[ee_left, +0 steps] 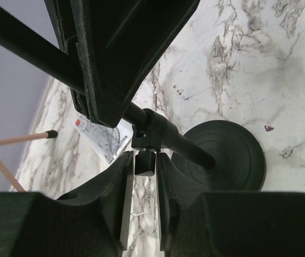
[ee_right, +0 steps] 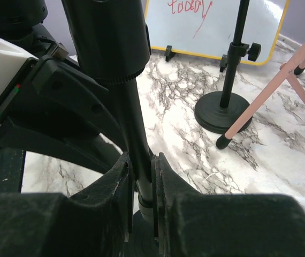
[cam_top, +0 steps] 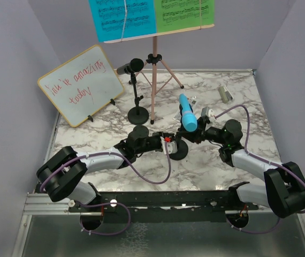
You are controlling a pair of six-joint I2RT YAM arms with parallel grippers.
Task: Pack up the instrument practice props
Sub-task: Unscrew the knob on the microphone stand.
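The near mic holder [cam_top: 178, 151] is standing at the centre of the top view with the blue microphone [cam_top: 187, 113] sitting tilted atop it, and the right gripper [ee_right: 142, 184] is clamping its thin pole [ee_right: 135, 134] at the lower middle of the right wrist view. The left gripper [ee_left: 144, 156] is bracketing the collar knob [ee_left: 145, 165] mid-frame with narrow jaws, though I cannot tell whether they are pressing. The holder is probably behaving as stiff and bottom-heavy at its round base [ee_left: 225, 155], so the rigid pole is looking like the safest hold, while the smooth microphone risks slipping out if tipped.
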